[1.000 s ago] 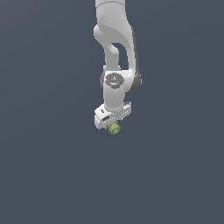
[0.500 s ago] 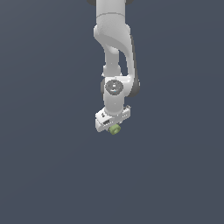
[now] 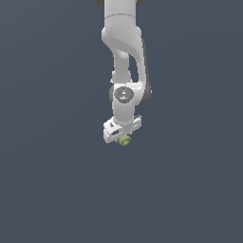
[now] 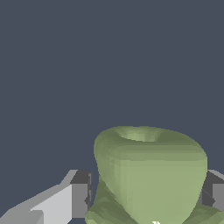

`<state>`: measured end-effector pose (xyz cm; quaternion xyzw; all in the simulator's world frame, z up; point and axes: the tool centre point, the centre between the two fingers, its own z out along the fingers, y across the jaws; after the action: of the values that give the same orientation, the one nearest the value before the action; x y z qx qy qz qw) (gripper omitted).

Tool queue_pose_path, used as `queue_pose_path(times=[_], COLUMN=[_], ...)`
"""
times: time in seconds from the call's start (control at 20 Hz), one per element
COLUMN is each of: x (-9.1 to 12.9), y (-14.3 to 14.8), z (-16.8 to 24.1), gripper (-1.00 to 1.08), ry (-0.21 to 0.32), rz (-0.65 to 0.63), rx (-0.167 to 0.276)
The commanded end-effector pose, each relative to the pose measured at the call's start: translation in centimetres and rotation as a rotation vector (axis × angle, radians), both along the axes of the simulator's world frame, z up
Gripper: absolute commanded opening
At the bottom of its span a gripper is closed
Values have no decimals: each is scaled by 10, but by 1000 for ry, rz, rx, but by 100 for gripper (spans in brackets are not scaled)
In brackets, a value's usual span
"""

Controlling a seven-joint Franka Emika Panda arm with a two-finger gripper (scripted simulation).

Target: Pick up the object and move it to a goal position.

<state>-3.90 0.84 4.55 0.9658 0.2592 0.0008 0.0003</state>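
The object [image 3: 125, 140] is a small olive-green lumpy thing, held at the lower end of the white arm in the exterior view. My gripper [image 3: 123, 138] is shut on it, one finger on each side. In the wrist view the object [image 4: 151, 175] fills the space between the two dark-tipped fingers [image 4: 81, 192], its rounded rim with a central dimple facing the camera. The arm hangs down from the top of the exterior view. No goal marker shows in either view.
A plain dark grey-blue surface [image 3: 52, 190] fills both views around the arm. No other objects, containers or edges show.
The arm's lower joints have turned slightly and the gripper has come down over the object, which stayed nearly in place; the gripper has then closed on it.
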Motion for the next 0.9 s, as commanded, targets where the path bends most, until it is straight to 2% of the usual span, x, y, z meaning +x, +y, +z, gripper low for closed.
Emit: queue_pose_path(times=[0.0,0.4,0.85], x=[0,4,17], y=[0,-14,-51], z=[1,25,94], gripper=[-100,-100,-100], ry=[0,0,0], rz=[0,0,1], rx=[0,0,1])
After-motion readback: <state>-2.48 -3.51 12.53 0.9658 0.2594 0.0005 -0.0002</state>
